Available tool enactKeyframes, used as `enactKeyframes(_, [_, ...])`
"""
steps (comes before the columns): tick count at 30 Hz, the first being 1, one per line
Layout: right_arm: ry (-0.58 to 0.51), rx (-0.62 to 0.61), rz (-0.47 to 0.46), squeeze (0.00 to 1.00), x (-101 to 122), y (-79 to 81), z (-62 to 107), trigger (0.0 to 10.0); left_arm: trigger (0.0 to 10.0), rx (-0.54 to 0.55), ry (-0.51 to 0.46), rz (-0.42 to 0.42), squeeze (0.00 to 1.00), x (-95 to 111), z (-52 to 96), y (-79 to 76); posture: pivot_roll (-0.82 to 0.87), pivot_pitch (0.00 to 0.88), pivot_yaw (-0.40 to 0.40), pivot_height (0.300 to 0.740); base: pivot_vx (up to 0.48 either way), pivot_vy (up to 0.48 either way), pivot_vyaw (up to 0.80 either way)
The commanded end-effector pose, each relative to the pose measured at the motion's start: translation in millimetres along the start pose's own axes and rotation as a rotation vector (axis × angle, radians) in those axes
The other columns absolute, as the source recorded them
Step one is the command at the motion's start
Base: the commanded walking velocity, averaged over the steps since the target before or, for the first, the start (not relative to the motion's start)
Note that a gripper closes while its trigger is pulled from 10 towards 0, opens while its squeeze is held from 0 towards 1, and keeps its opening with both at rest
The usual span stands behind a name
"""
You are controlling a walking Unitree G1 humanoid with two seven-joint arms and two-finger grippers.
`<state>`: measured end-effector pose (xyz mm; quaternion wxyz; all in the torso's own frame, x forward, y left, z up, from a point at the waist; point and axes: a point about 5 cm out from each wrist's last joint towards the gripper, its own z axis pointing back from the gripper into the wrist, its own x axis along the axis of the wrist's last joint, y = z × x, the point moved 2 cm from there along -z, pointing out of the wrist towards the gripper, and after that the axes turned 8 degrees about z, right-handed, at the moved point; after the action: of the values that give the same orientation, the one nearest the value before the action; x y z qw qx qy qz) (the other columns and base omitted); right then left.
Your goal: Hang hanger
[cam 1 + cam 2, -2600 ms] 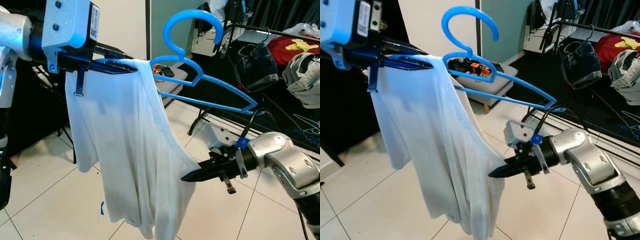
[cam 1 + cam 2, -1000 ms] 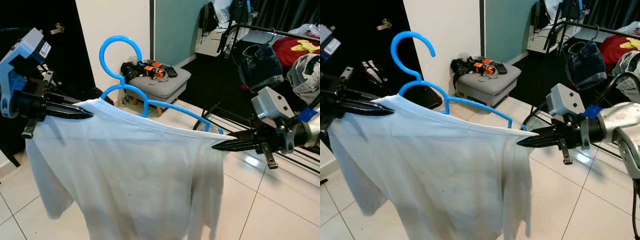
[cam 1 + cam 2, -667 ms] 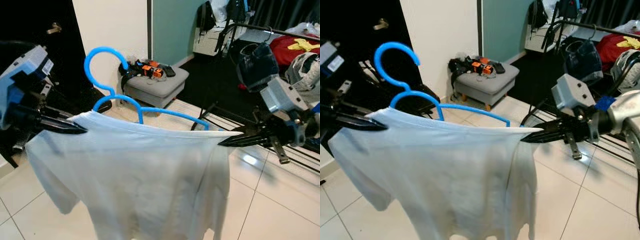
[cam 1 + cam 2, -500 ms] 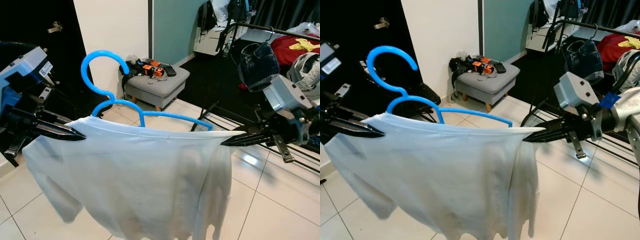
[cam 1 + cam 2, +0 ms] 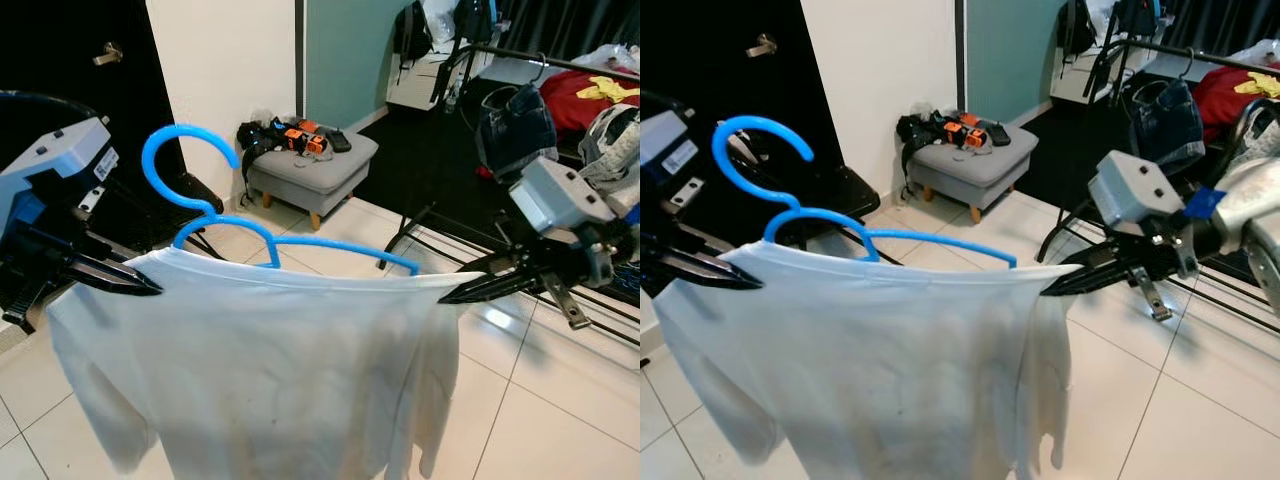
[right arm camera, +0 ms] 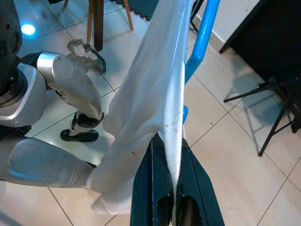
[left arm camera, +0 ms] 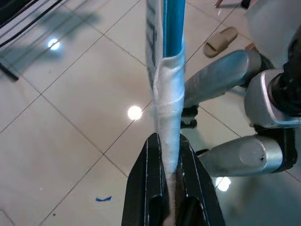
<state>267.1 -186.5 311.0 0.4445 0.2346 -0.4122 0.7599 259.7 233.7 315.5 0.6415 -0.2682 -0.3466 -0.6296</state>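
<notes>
1. Left pincer (image 5: 150, 288): closed on one shoulder seam of the white T-shirt (image 5: 260, 370); in the left wrist view we see its two black fingers (image 7: 150, 188) pinching the folded fabric.
2. Right pincer (image 5: 447, 296): closed on the opposite shoulder seam; in the right wrist view its fingers (image 6: 157, 188) clamp the white shoulder edge, with the blue bar just beside.
3. T-shirt: stretched flat between the two pincers and held in the air, its body hanging down over the tiled floor (image 5: 540, 400).
4. Blue hanger (image 5: 250, 225): we find it inside the shirt's neck, its arms running under the shoulders and its hook (image 5: 175, 160) standing up above the collar, nearer the left pincer.
5. Behind: a grey footstool (image 5: 315, 165) carrying small orange and black items, against a white wall (image 5: 220, 60).
6. Far right: a black clothes rack (image 5: 520, 60) with dark garments hanging, well apart from the hanger.
</notes>
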Motion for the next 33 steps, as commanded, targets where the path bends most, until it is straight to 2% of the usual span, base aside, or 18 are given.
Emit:
enactKeyframes(1, [-0.003, 0.010, 0.039, 0.00, 7.4, -0.9, 3.0, 0.0, 10.0, 0.030, 0.074, -0.002, 0.00, -2.1, 8.6, -0.7, -0.06, 0.000, -0.014, 0.740, 0.000, 0.000, 0.00])
enactKeyframes(3, [0.017, 0.017, 0.041, 0.00, 5.1, -0.6, 2.9, 0.0, 10.0, 0.062, 0.122, 0.003, 0.00, -7.4, 14.6, 2.0, -0.05, 0.000, -0.014, 0.740, 0.000, 0.000, 0.00])
enactKeyframes(9, [0.036, 0.033, 0.040, 0.00, 2.1, 0.7, 2.4, 0.0, 10.0, 0.103, 0.177, 0.005, 0.00, -11.7, 23.1, 5.4, -0.05, 0.000, -0.013, 0.740, 0.000, 0.000, 0.00])
enactKeyframes(10, [0.046, 0.040, 0.040, 0.00, 0.8, 1.2, 2.7, 0.0, 10.0, 0.126, 0.221, 0.002, 0.00, -15.5, 27.5, 7.5, -0.05, 0.000, -0.011, 0.740, 0.000, 0.000, 0.00])
enactKeyframes(12, [0.053, 0.044, 0.039, 0.00, -0.6, 1.6, 3.1, 0.0, 10.0, 0.133, 0.245, 0.005, 0.00, -18.6, 29.9, 7.8, -0.05, 0.000, -0.012, 0.740, 0.000, 0.000, 0.00])
enactKeyframes(20, [0.057, 0.056, 0.041, 0.00, -1.9, 2.1, 2.8, 0.0, 10.0, 0.090, 0.233, -0.011, 0.00, -17.3, 24.5, 3.7, -0.05, 0.000, -0.012, 0.740, 0.000, 0.000, 0.00])
enactKeyframes(21, [0.050, 0.065, 0.046, 0.00, -1.2, 1.9, 1.2, 0.0, 10.0, 0.022, 0.179, -0.035, 0.00, -8.4, 13.8, -2.9, -0.05, 0.000, -0.013, 0.740, 0.000, 0.000, 0.00])
enactKeyframes(22, [0.036, 0.070, 0.063, 0.00, 1.5, -1.1, -0.6, 0.0, 10.0, -0.087, 0.112, -0.082, 0.00, 6.9, -3.1, -14.2, -0.06, 0.000, -0.014, 0.740, 0.000, 0.000, 0.00])
enactKeyframes(24, [0.036, 0.070, 0.063, 0.00, 1.5, -1.1, -0.6, 0.0, 10.0, -0.087, 0.112, -0.082, 0.00, 6.9, -3.1, -14.2, -0.06, 0.000, -0.014, 0.740, 0.000, 0.000, 0.00])
enactKeyframes(26, [0.016, 0.065, 0.111, 0.00, 9.7, -11.7, -2.3, 0.0, 10.0, -0.271, 0.019, -0.172, 0.00, 31.2, -29.8, -35.4, -0.06, 0.000, -0.016, 0.740, 0.000, 0.000, 0.00])
enactKeyframes(27, [0.008, 0.059, 0.135, 0.00, 14.1, -17.4, -2.9, 0.0, 10.0, -0.324, -0.002, -0.207, 0.00, 38.1, -37.8, -41.4, -0.06, 0.000, -0.016, 0.740, 0.000, 0.000, 0.00])
enactKeyframes(28, [0.000, 0.055, 0.159, 0.00, 18.3, -23.1, -3.9, 0.0, 10.0, -0.357, -0.017, -0.235, 0.00, 42.4, -43.3, -43.9, -0.06, 0.000, -0.016, 0.740, 0.000, 0.000, 0.00])
enactKeyframes(31, [-0.005, 0.053, 0.174, 0.00, 20.8, -26.5, -4.7, 0.0, 10.0, -0.373, -0.024, -0.250, 0.00, 44.6, -46.2, -45.0, -0.06, 0.000, -0.016, 0.740, 0.000, 0.000, 0.00])
enactKeyframes(33, [-0.043, 0.027, 0.217, 0.00, 29.7, -43.2, -8.3, 0.0, 10.0, -0.400, -0.043, -0.279, 0.00, 48.9, -51.8, -45.4, -0.06, 0.000, -0.016, 0.740, 0.000, 0.000, 0.00])
